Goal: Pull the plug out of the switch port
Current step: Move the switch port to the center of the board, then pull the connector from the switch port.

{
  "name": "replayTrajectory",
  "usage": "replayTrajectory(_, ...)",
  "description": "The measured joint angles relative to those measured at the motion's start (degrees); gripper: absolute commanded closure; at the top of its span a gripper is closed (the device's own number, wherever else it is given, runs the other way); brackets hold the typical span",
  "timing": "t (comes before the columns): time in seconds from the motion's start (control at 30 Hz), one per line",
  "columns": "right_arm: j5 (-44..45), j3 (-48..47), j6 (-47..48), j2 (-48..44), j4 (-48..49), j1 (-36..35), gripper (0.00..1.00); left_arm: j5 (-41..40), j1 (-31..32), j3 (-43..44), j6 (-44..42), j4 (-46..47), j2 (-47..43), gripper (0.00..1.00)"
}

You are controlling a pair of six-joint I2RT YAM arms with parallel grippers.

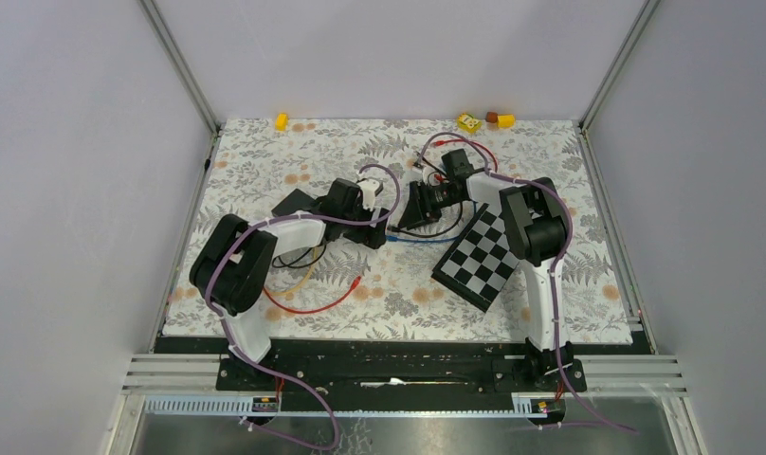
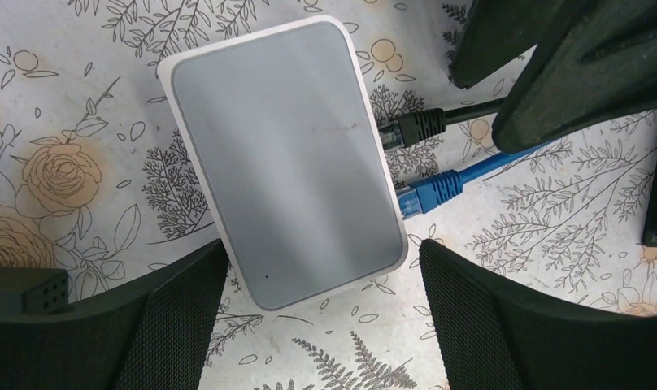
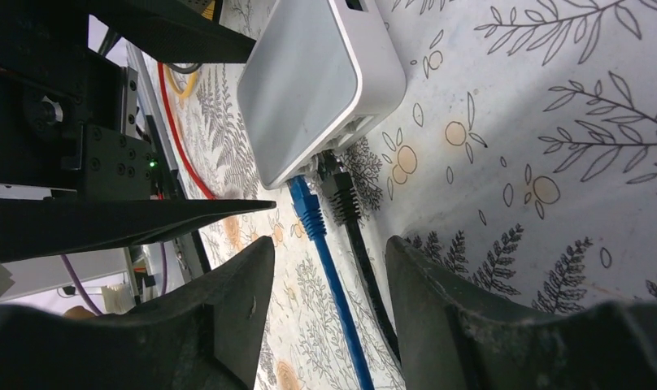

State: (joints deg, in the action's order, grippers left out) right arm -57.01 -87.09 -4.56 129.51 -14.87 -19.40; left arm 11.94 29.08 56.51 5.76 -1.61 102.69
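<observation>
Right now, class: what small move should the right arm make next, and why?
Probably ease the right jaws forward onto the blue plug: it sits in the switch, ahead of the open jaws, close beside the black plug.

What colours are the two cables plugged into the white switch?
One blue cable, one black cable; clearest in the left wrist view.

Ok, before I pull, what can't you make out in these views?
Left wrist: the top of the switch covers its ports, so latch tabs on the black plug and blue plug don't show.
Right wrist: the ports sit in shadow; how deep either plug sits is unclear. Both cables leave the bottom edge between the fingers of the right gripper.
Top external: switch is hidden under the left gripper.
</observation>
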Motion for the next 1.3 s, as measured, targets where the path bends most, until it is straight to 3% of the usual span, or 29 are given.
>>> replayTrajectory(0.5, -4.0, 0.2, -5.0, 2.3, 4.7, -0.6, 0.44, 0.0, -0.1, -0.9, 0.0, 0.4, -0.5, 0.25)
replayTrajectory(0.83, -8.6, 0.2, -11.2, 4.9, 10.5, -0.7, 0.47, 0.6, -0.3, -0.9, 0.8, 1.2, -0.1, 0.25)
replayTrajectory(1.3, -7.9, 0.3, -14.8, 5.7, 13.6, -1.4, 0.56, 2.5, -0.8, -0.9, 1.6, 2.6, 0.3, 0.26)
